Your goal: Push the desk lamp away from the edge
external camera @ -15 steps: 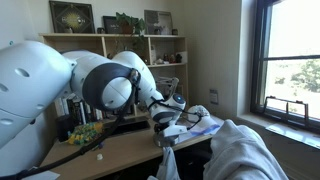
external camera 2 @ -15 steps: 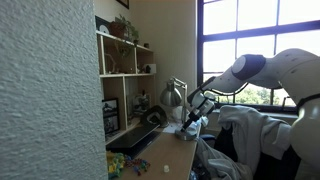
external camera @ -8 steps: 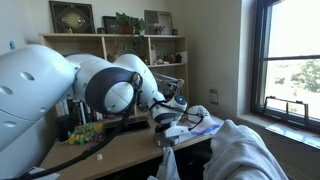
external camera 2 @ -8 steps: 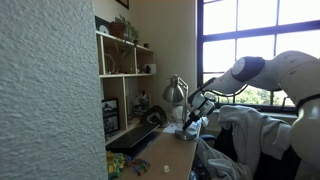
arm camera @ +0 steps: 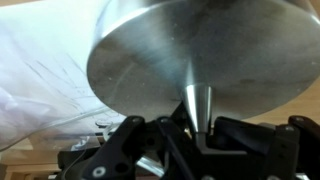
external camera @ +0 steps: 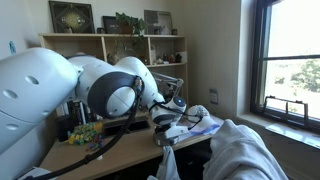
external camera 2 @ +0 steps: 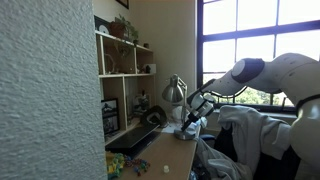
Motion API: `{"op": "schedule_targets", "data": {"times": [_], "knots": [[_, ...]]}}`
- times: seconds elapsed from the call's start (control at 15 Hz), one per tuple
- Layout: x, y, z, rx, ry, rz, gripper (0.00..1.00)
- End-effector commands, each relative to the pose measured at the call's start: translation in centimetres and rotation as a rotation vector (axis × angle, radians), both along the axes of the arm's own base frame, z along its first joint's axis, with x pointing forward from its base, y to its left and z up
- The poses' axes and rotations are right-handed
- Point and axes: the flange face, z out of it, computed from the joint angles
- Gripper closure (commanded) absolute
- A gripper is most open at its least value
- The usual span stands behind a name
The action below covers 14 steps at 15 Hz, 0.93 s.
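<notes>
- Close up in the wrist view, the desk lamp's (arm camera: 180, 50) round silver base fills most of the frame, with its thin stem rising from the middle.
- The gripper (arm camera: 192, 135) sits at that stem, one dark finger on each side; the fingers pinch it.
- In an exterior view, the cone shade of the lamp (external camera 2: 175, 90) stands above the gripper (external camera 2: 190, 122), which reaches in low near the base.
- The lamp stands on the tan desk (external camera: 130, 148), close to the edge (external camera: 135, 156) at the window end.
- White cloth (external camera: 245, 155) lies just beyond the gripper (external camera: 168, 120).
- A wooden shelf (external camera: 110, 45) stands behind the desk.
</notes>
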Motion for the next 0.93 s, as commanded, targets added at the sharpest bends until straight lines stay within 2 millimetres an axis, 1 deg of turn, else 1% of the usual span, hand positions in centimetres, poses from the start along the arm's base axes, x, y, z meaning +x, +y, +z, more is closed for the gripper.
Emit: {"op": "schedule_targets", "data": {"times": [0.0, 0.2, 0.4, 0.87], "knots": [[1.1, 2.7, 2.5, 0.051, -0.065, 0.011, 0.91], [1.3, 4.4, 2.6, 0.064, -0.078, 0.03, 0.91], [1.5, 5.5, 2.8, 0.074, -0.096, 0.036, 0.91], [2.3, 6.5, 3.1, 0.089, -0.127, 0.022, 0.91]]}}
